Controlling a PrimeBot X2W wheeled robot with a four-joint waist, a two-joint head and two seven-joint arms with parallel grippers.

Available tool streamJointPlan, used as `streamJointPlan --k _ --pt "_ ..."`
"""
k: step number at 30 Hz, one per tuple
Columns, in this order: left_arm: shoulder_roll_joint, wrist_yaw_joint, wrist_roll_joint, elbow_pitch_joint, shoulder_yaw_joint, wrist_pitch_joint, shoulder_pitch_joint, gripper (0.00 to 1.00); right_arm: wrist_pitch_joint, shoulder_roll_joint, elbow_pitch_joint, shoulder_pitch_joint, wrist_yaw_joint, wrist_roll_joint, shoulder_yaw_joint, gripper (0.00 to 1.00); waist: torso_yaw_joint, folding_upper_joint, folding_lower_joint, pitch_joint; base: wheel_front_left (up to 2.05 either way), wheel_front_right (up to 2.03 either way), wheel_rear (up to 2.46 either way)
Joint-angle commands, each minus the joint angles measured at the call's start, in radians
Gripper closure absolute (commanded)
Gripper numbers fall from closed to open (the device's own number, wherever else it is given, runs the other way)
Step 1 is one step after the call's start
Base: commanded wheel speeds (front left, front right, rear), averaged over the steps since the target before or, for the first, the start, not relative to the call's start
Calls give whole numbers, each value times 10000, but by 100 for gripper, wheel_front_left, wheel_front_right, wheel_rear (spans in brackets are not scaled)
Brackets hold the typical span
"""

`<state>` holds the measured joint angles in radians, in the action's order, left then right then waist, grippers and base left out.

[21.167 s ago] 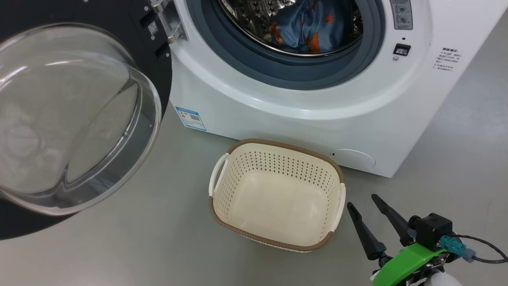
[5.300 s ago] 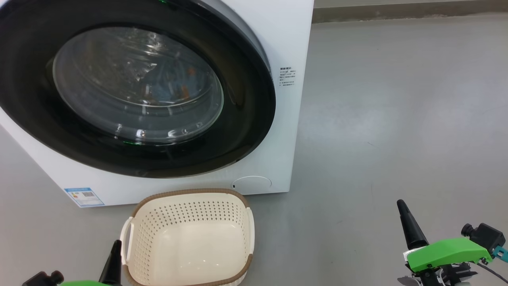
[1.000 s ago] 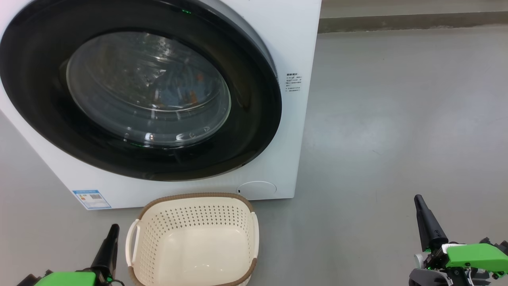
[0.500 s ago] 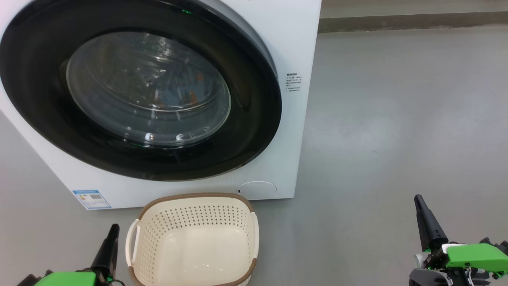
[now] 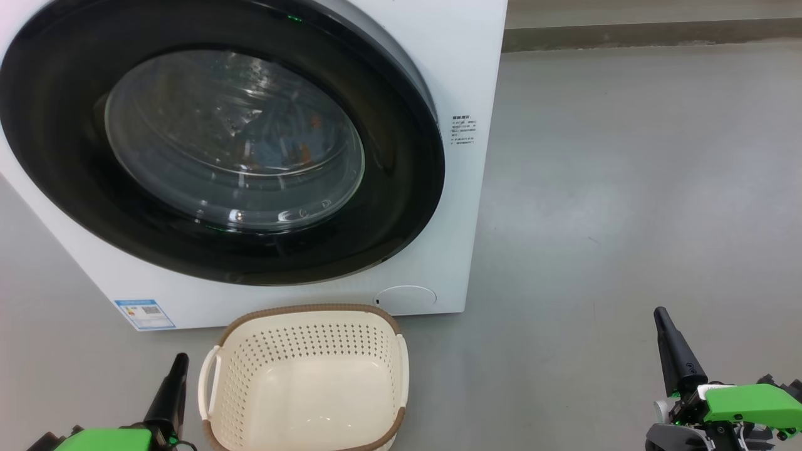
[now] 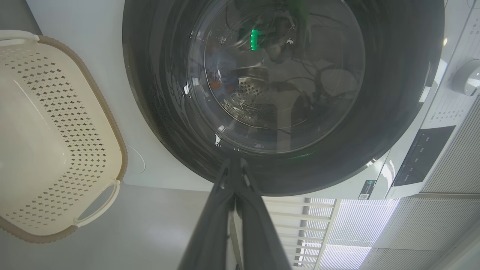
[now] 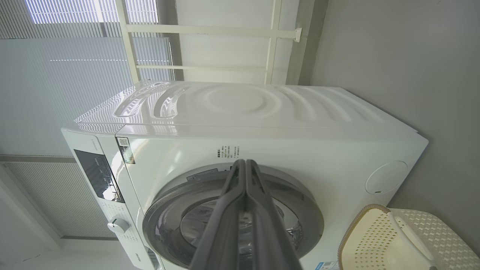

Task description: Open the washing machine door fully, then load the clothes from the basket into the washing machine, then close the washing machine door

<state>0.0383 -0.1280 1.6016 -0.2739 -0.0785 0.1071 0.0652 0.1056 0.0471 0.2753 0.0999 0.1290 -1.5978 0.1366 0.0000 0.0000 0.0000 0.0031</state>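
The white washing machine (image 5: 467, 81) fills the upper left of the head view. Its round black-rimmed door (image 5: 401, 181) lies flat against the front, closed. Blue clothes (image 5: 276, 147) with orange marks show dimly through the glass. The cream basket (image 5: 307, 382) with a brown rim stands on the floor below the door, with nothing in it. My left gripper (image 5: 178, 363) is shut at the lower left, beside the basket's left handle and apart from it. My right gripper (image 5: 661, 316) is shut at the lower right, far from the machine. Both wrist views show pressed-together fingers (image 6: 234, 168) (image 7: 244, 167).
Grey floor (image 5: 626, 188) stretches to the right of the machine up to a skirting strip along the back wall (image 5: 651, 28). A blue label (image 5: 144, 313) sits at the machine's lower left corner. The control panel and dial (image 7: 118, 225) show in the right wrist view.
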Motion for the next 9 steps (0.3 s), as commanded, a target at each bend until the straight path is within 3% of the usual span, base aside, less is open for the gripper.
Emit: streamJointPlan --k 1,9 --pt "126 -27 68 290 -354 62 427 100 77 31 -305 81 17 -108 -227 100 0 0 0 0 0 0 0" --pt "126 -27 67 290 -356 63 427 100 77 31 -305 81 17 -108 -228 100 0 0 0 0 0 0 0"
